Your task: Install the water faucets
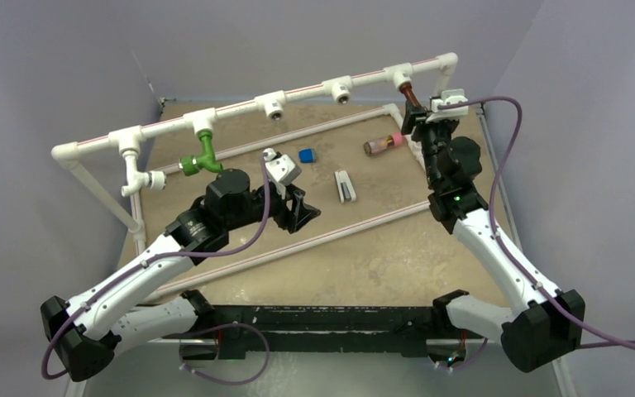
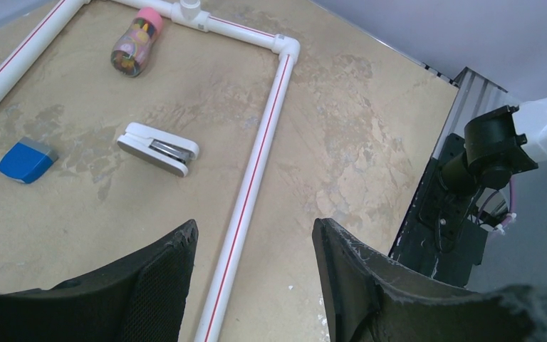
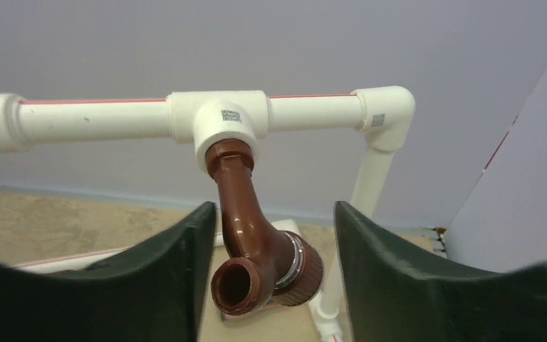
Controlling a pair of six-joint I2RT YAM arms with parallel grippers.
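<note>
The reddish-brown faucet (image 3: 253, 235) is seated in the far-right T-fitting (image 3: 217, 114) of the pipe frame (image 1: 306, 89). The right gripper (image 3: 274, 210) straddles it with its jaws spread, and a gap shows on the knob side. The green faucet (image 1: 202, 157) and the white faucet (image 1: 142, 180) hang from fittings at the far left. The left gripper (image 2: 254, 224) is released and hovers above the table (image 2: 363, 142). The pink-capped clear cylinder (image 2: 137, 43) lies on its side near the far right. Its contents look multicoloured but cannot be identified.

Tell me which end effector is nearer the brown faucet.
Right. The right end effector straddles the brown faucet on the pipe frame; the left end effector hangs over the table, well away.
</note>
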